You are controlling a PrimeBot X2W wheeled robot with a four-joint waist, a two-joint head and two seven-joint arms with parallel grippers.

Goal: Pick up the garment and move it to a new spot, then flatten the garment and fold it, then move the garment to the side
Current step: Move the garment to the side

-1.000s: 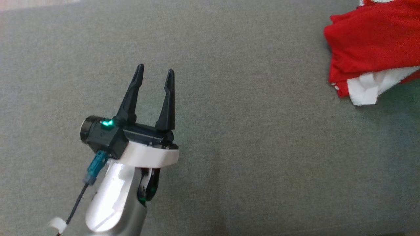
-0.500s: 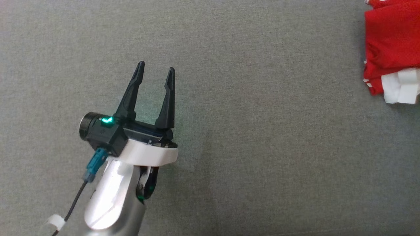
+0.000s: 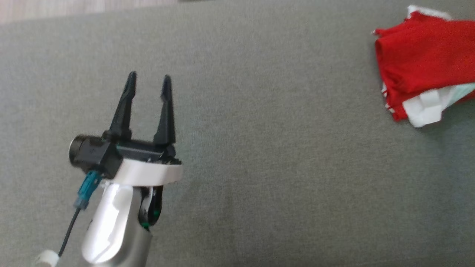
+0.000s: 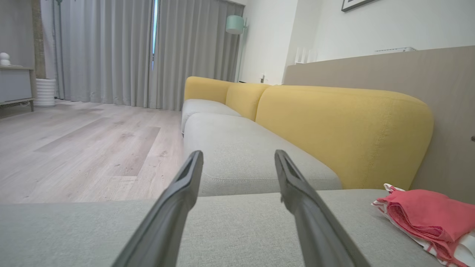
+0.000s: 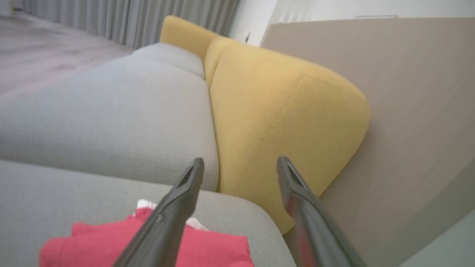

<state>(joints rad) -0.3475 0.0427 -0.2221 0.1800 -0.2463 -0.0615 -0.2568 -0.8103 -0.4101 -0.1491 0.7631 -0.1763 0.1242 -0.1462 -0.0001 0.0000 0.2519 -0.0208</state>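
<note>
The garment [image 3: 419,63] is a red and white bundle, folded, lying on the grey sofa seat [image 3: 282,155] at the upper right of the head view. My left gripper [image 3: 149,76] is open and holds nothing, far to the garment's left over bare seat fabric. In the left wrist view its fingers [image 4: 238,154] stand apart, with the garment [image 4: 426,215] at the lower right. My right gripper [image 5: 240,160] is open, its fingers lifted above the garment [image 5: 92,244], which lies free beneath them near the seat's end.
Yellow back cushions [image 4: 334,126] run along the rear of the sofa. A beige panel [image 5: 408,92] stands behind the sofa end. A wooden floor [image 4: 81,148] lies beyond the seat's front edge, with grey curtains [image 4: 111,52] at the far wall.
The whole head picture has shifted, so the camera has moved. The left gripper stays open with nothing in it. The garment keeps its folded shape on the seat.
</note>
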